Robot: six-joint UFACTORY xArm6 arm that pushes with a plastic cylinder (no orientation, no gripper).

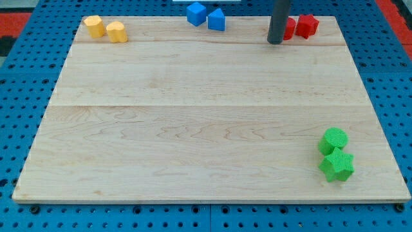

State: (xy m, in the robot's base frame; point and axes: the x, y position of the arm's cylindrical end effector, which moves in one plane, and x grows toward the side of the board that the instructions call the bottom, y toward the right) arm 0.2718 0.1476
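The rod is seen near the tabletop's (pixel 193 129) top edge, w/ my tip (pixel 275 42) set down on the wood just left of a red block (pixel 290 28), touching or nearly so; exact contact can't be told. No gripper is fitted, so no open or closed state can be given. A red star-like block (pixel 308 25) is set just right of that red block. Rel. to my tip: a blue cube (pixel 196 13) and a blue wedge-like block (pixel 216 20) are placed to the left, along the top edge; two yellow blocks, one (pixel 94 26) beside the other (pixel 117 31), are found far left at the top corner. A green round block (pixel 334 139) and a green star (pixel 337 165) are placed touching, well apart from my tip, near the bottom-right corner.
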